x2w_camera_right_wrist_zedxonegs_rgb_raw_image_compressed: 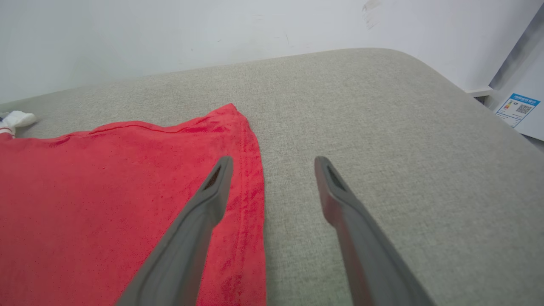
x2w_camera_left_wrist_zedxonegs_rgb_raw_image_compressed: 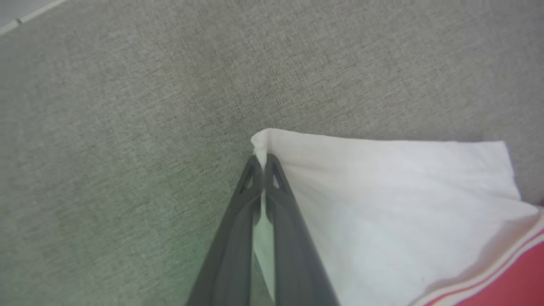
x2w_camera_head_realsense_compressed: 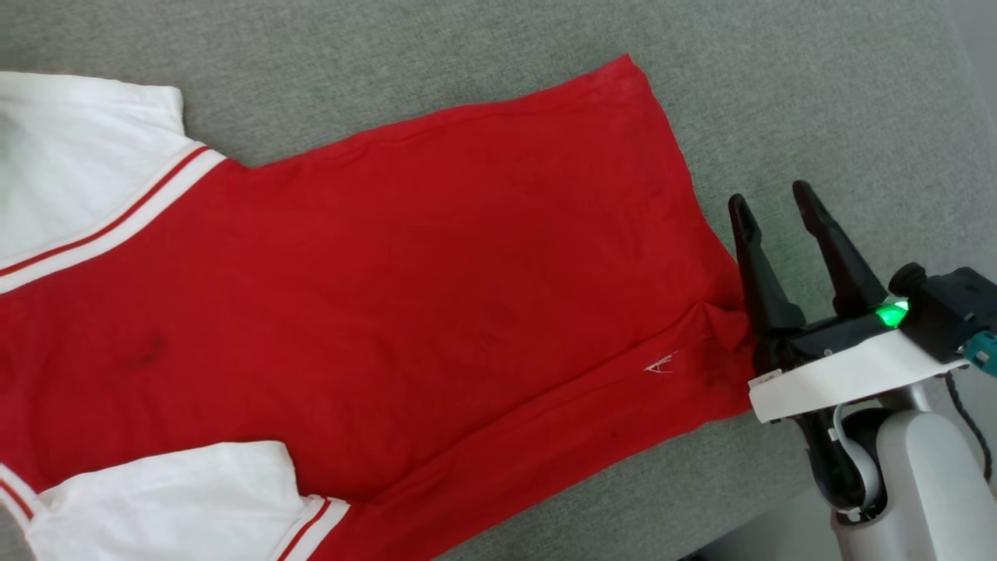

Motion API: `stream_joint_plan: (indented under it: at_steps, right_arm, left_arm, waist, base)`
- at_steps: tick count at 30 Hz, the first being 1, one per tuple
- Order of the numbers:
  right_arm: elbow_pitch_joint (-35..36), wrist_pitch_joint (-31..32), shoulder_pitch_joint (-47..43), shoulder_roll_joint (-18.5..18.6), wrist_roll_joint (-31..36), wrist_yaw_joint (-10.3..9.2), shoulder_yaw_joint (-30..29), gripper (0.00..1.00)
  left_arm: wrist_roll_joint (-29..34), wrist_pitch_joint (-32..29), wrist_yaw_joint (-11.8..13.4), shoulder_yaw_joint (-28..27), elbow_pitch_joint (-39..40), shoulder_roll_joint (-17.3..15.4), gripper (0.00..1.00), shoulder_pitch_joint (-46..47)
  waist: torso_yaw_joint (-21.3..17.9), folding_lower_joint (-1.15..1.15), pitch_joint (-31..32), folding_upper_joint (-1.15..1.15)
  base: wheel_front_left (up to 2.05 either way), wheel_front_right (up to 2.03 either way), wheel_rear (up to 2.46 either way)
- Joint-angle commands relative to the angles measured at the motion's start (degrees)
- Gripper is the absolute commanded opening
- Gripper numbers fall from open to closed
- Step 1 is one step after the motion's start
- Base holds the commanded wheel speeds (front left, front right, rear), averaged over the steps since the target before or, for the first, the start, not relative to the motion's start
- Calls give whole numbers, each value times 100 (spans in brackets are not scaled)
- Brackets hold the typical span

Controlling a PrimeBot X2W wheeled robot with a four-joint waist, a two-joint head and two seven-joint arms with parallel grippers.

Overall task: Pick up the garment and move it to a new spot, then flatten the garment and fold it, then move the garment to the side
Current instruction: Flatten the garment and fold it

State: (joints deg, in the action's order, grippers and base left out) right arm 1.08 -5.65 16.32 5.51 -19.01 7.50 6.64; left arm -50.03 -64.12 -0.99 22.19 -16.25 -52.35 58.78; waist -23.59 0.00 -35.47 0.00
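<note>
The garment [x2w_camera_head_realsense_compressed: 405,265], red with white sleeves and red-white striped trim, lies spread flat on the grey cushion, its hem toward the right. My left gripper [x2w_camera_left_wrist_zedxonegs_rgb_raw_image_compressed: 264,160] is shut on the corner of a white sleeve [x2w_camera_left_wrist_zedxonegs_rgb_raw_image_compressed: 382,204], a sliver of cloth pinched between its tips. My right gripper [x2w_camera_head_realsense_compressed: 775,199] stands open at the hem's right edge, one finger over the red cloth [x2w_camera_right_wrist_zedxonegs_rgb_raw_image_compressed: 127,204] and the other over bare cushion, holding nothing.
The grey fabric cushion [x2w_camera_head_realsense_compressed: 818,93] carries the shirt; its rounded far edge meets a white wall [x2w_camera_right_wrist_zedxonegs_rgb_raw_image_compressed: 212,29]. A white appliance with a blue label [x2w_camera_right_wrist_zedxonegs_rgb_raw_image_compressed: 516,108] stands past the right edge. Floor shows at the head view's lower right corner.
</note>
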Motion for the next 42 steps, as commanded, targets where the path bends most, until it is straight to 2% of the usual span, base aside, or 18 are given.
stream_joint_plan:
  at_steps: [1,5,6,8,9,13,20,27,35,42]
  right_arm:
    - [24,38,88,58,48,-2,-31,100]
    - [49,164,100,182,132,-2,-171,100]
    - [106,347,139,324,192,-2,-224,100]
    - [170,562,149,478,145,-2,-169,100]
    - [279,956,163,760,92,-2,-117,100]
    - [401,1729,298,1234,10,-3,-15,100]
    - [444,3357,734,2153,-403,-2,173,100]
    - [79,4692,1501,2717,-700,-3,341,100]
    - [-664,5516,2271,3100,-613,-3,781,100]
    - [-1098,5856,2358,3321,-653,-1,1256,100]
  left_arm:
    - [36,141,-46,73,-63,92,0,-182]
    - [-15,536,-178,13,-108,265,0,-173]
    - [17,792,-383,69,-85,293,0,-218]
    - [30,1020,-468,90,-25,341,0,-201]
    - [-6,1407,-563,127,128,410,0,-256]
    - [30,1876,-634,303,507,444,0,-371]
    - [287,2411,-640,997,1697,237,0,-692]
    - [500,3027,-640,1164,2499,260,0,-866]
    - [728,3335,-505,1243,3234,378,0,-1040]
    - [847,3470,-447,1337,3484,517,0,-1081]
  waist:
    - [68,0,76,0]
    - [236,0,270,0]
    - [396,0,427,0]
    - [503,0,535,0]
    - [696,0,695,0]
    - [980,0,863,0]
    - [1545,0,979,0]
    - [2093,0,742,0]
    - [2616,0,441,0]
    - [2867,0,298,0]
  base:
    - [0,0,0]
    - [0,0,0]
    - [0,0,0]
    - [0,0,0]
    - [0,0,0]
    - [0,0,0]
    - [0,0,0]
    - [0,0,0]
    - [0,0,0]
    - [0,0,0]
